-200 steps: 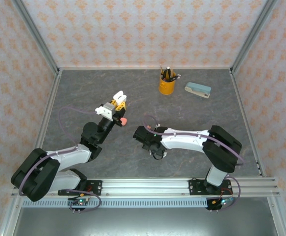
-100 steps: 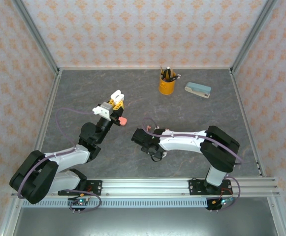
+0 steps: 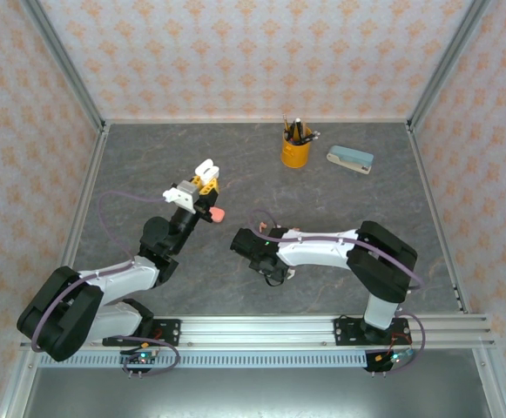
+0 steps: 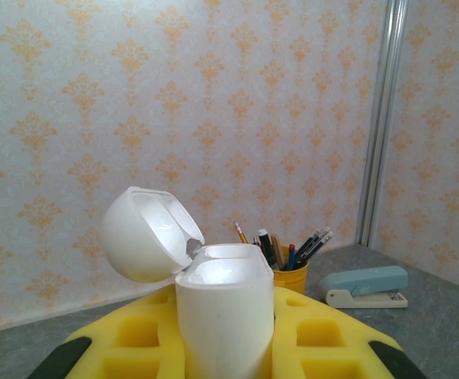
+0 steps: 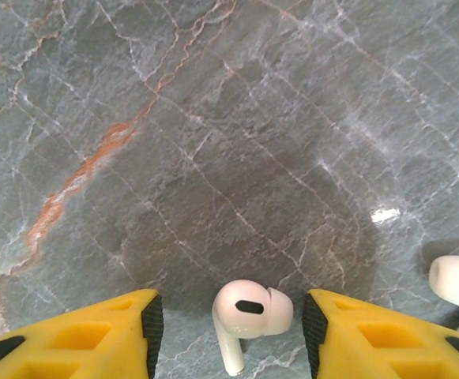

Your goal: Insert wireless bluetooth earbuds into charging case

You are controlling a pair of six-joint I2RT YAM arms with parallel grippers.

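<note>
My left gripper (image 4: pixel 225 351) is shut on the white charging case (image 4: pixel 221 312), held upright with its round lid (image 4: pixel 146 233) swung open to the left. Seen from the top view, this gripper (image 3: pixel 197 193) is raised left of centre with the case (image 3: pixel 206 168) at its tip. My right gripper (image 5: pixel 227 332) points down at the table, open. A white earbud (image 5: pixel 249 310) lies between its yellow fingers (image 5: pixel 103 335) with a gap on each side. Another white earbud (image 5: pixel 458 283) lies at the right edge. The top view puts the right gripper (image 3: pixel 273 273) low over the table's middle.
A small salmon-pink object (image 3: pixel 219 213) lies beside the left gripper. A yellow cup of pens (image 3: pixel 295 150) and a pale blue stapler (image 3: pixel 350 158) stand at the back of the grey marbled table (image 3: pixel 348 205). Patterned walls with metal posts close it in.
The right arm has shifted a little to the left over the table and its jaws have narrowed slightly. The left gripper with the case moved slightly left, then held still.
</note>
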